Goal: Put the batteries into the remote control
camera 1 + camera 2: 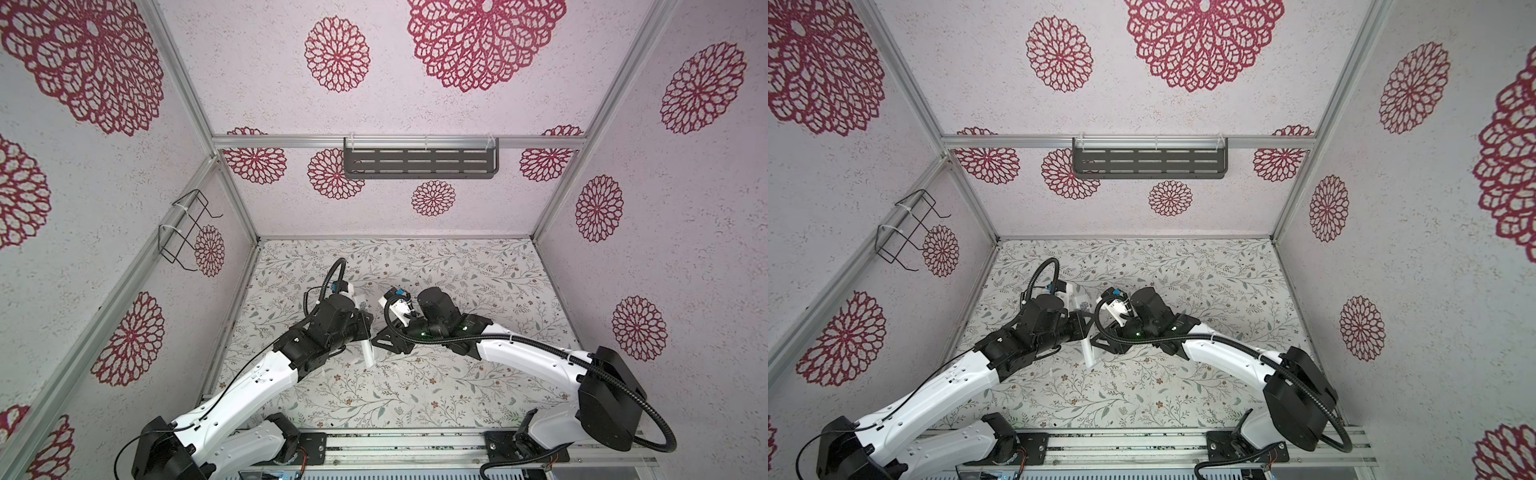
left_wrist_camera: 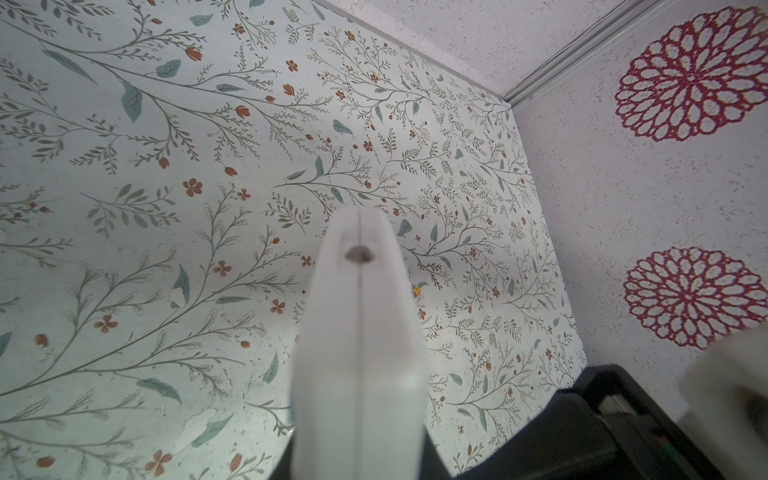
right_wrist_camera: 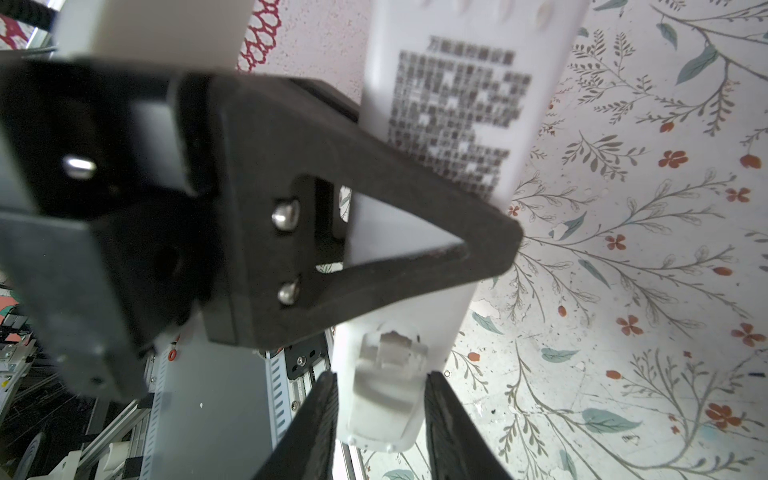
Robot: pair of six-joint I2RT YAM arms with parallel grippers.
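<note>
Light, stiff, slippery remote control (image 3: 453,124) is clamped mid-length by left gripper (image 1: 365,326); right gripper (image 3: 382,380) straddles its end, grip impossible to tell.

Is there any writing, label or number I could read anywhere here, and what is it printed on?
On the remote control, a line of characters: too blurred to read.
Below that line, a square code: a pattern of dark blocks, no words.
Nothing else in any view bears readable writing.

top views: high overhead, far, whole table (image 1: 457,395) | wrist views: close, low, sharing remote control (image 2: 359,332)
</note>
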